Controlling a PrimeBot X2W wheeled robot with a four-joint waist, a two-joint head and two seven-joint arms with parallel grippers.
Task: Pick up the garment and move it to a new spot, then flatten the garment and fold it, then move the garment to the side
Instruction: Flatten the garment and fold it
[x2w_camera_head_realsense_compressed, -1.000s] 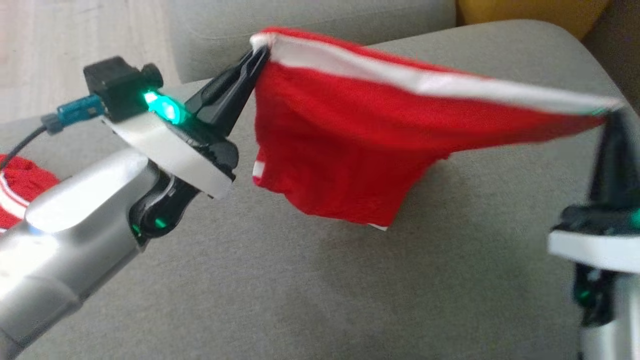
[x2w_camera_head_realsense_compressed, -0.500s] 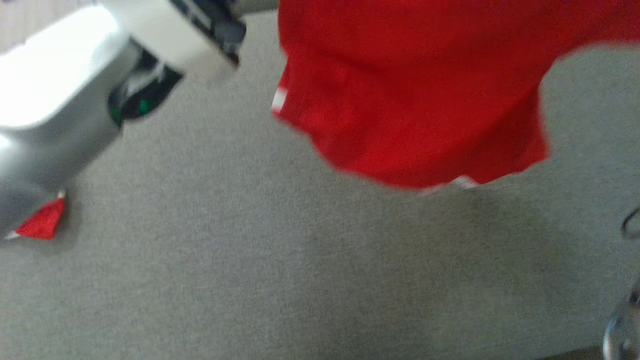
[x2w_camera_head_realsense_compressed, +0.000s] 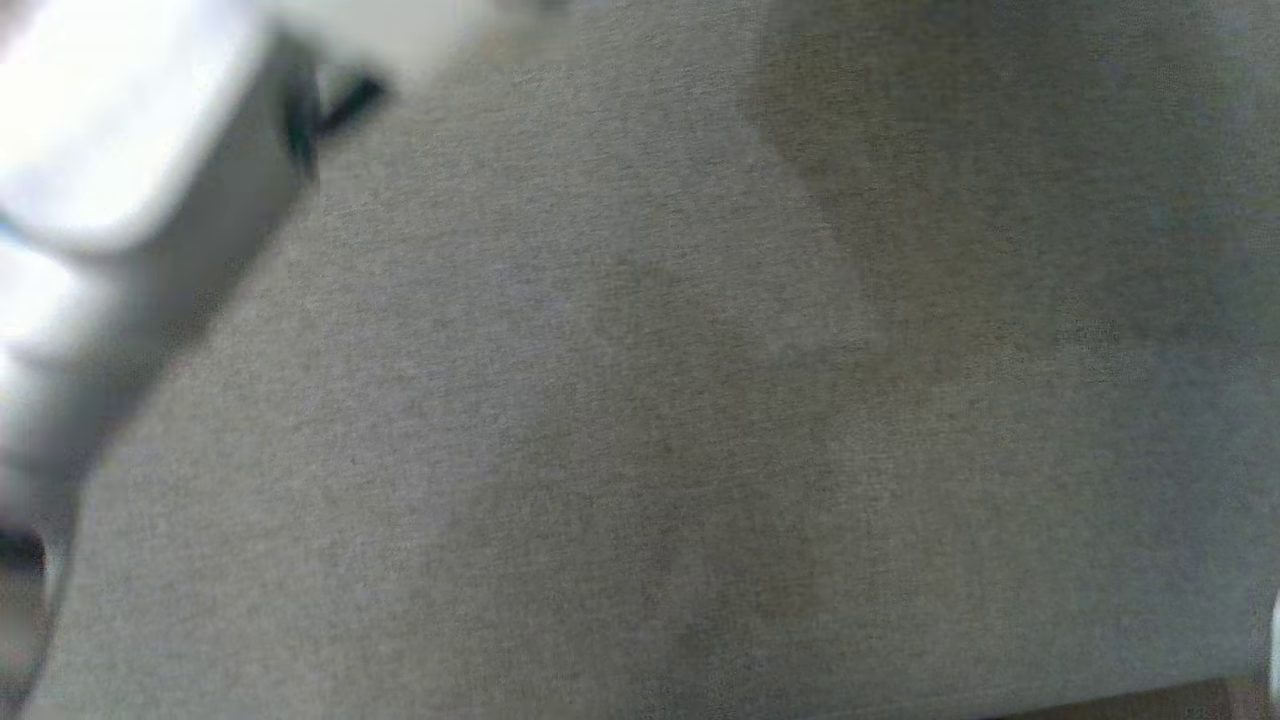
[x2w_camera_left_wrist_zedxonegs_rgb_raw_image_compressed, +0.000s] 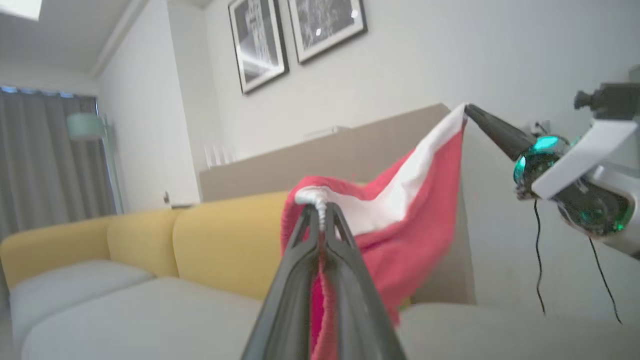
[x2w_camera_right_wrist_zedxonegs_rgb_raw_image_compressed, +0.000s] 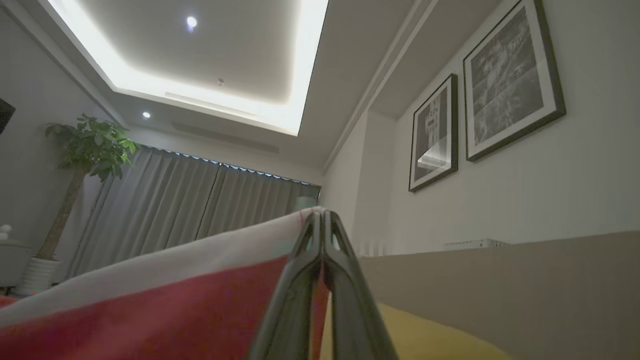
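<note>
In the head view the pale silver forearm (x2w_camera_head_realsense_compressed: 110, 150) is blurred and cut off by the top and left edges. A pale sliver (x2w_camera_head_realsense_compressed: 1275, 640) at the right edge is too little to identify. In the left wrist view the red knitted garment with a white band (x2w_camera_left_wrist_zedxonegs_rgb_raw_image_compressed: 415, 235) hangs behind the left gripper (x2w_camera_left_wrist_zedxonegs_rgb_raw_image_compressed: 320, 209), its lower hem hidden. The right gripper (x2w_camera_left_wrist_zedxonegs_rgb_raw_image_compressed: 467, 107) has its body cut by the right edge. In the right wrist view the garment runs off the left and bottom edges.
</note>
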